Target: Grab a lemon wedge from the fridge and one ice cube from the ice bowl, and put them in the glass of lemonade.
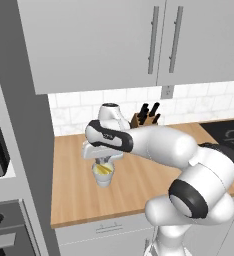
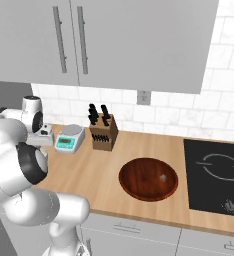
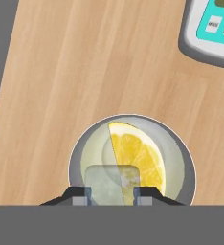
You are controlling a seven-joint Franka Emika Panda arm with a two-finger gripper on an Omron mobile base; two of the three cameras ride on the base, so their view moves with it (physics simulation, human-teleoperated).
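Ice cube in claw above the glass, rim clear.

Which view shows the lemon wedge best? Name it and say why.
The hand view: it looks straight down into the glass of lemonade, where the lemon wedge lies partly hidden beneath the ice cube held between the fingers. The left base view gives a yellow sliver through the glass wall. In the right base view the arm hides it.

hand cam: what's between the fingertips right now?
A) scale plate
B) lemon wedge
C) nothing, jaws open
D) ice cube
D: the gripper is shut on a pale translucent ice cube directly over the glass of lemonade, while the lemon wedge already lies inside the glass.
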